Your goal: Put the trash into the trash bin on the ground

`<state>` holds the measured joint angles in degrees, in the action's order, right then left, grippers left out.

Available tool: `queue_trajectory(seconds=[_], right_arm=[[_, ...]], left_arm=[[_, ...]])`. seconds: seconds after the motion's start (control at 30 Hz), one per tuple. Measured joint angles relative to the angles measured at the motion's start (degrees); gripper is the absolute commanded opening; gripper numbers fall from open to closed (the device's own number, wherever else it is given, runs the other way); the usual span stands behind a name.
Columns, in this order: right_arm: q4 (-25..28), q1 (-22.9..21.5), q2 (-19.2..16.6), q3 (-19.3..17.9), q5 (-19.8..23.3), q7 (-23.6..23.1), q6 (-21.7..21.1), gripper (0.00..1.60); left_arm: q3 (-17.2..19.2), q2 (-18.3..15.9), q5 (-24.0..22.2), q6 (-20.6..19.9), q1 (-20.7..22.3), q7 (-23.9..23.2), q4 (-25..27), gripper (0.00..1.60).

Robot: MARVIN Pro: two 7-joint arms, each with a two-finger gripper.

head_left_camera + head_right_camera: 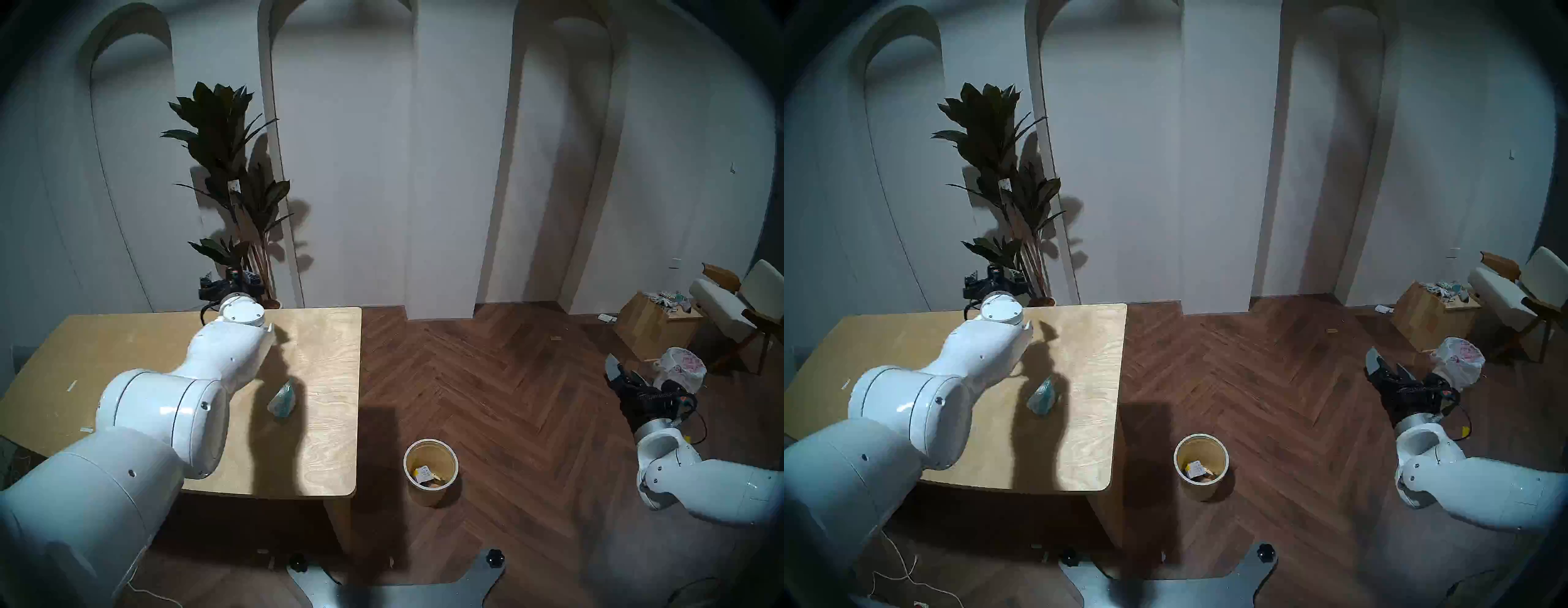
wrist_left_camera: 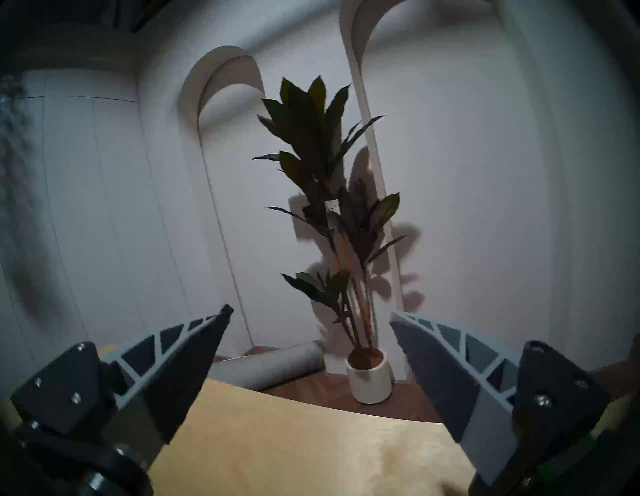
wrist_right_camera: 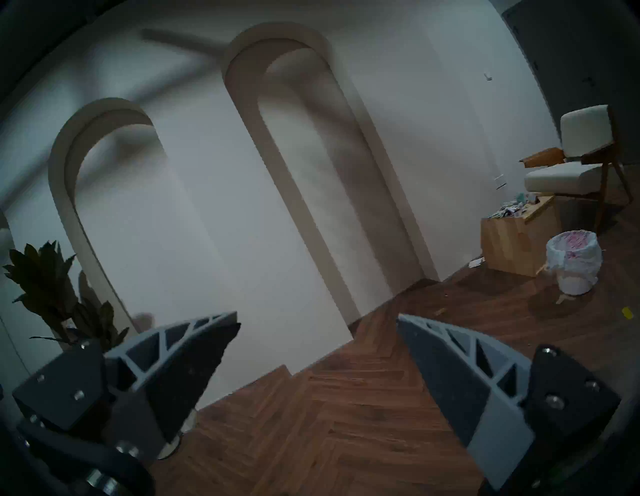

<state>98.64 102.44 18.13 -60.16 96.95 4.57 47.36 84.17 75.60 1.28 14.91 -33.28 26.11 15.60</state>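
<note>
Your left claw (image 2: 310, 317) hangs spread and empty at the table's (image 1: 322, 458) far edge, aimed at the plant (image 2: 332, 194). The right claw (image 3: 317, 320) is likewise released, over bare floor at 3 o'clock. The pouch (image 1: 283, 399) lies mid-table, at about 5 o'clock from the left wrist; the bin (image 1: 430, 471) stands on the floor at 4 o'clock from the pouch, with packages already inside. Bring the left claw back, tilt it down and pinch the soft pouch across its middle.

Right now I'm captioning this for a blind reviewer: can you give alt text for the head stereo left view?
A soft teal-white pouch lies on the light wooden table, while the cream-yellow trash bin on the floor already holds small packages. The left gripper reaches past the table's far edge; the right gripper hangs open near a bag-lined white bin.
</note>
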Motion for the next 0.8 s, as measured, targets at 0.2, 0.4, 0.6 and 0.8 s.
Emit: queue_trajectory(seconds=[0.2,0.4,0.6,0.8], right_arm=[[4.47,-0.72,1.07,0.61,-1.27,-0.93,-0.6,1.6],[8.53,-1.44,2.06,1.27,-2.49,-1.75,-1.91,1.6],[12.82,-2.26,3.25,2.29,-3.92,-2.51,-3.69,1.6],[16.49,-3.05,4.4,3.78,-5.31,-2.99,-5.59,1.6]], left_arm=[[1.24,-3.65,0.1,0.03,-0.06,0.97,0.08,1.6],[2.27,-6.94,0.15,0.12,-0.08,1.72,0.18,1.6],[3.41,-10.46,0.18,0.3,-0.14,2.47,0.38,1.6],[4.41,-13.52,0.22,0.46,-0.37,3.04,0.54,1.6]])
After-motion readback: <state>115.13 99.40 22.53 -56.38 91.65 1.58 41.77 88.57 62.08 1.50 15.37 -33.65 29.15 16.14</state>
